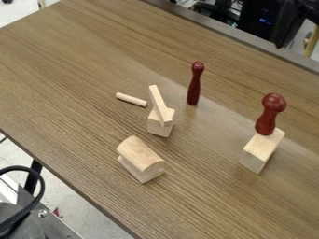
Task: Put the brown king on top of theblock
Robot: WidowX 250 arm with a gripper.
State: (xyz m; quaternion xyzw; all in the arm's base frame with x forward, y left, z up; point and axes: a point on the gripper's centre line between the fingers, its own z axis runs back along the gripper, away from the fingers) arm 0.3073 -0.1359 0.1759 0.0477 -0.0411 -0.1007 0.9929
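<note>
At the right, a reddish-brown king piece [270, 114] with a large round head stands upright on the rear part of the top of a long light wooden block [261, 150]. A slimmer brown pin [194, 84] with a small head stands upright on the table, behind and to the left of that block. The black gripper [289, 27] is at the top right corner, beyond the table's far edge, well above and behind the king and apart from it.
On the wooden table [81, 93], a small cube [159, 127] has a thin stick [158, 102] leaning over it. A dowel [131, 99] lies to its left. An arched block [141, 154] rests on another block [138, 172] nearer the front.
</note>
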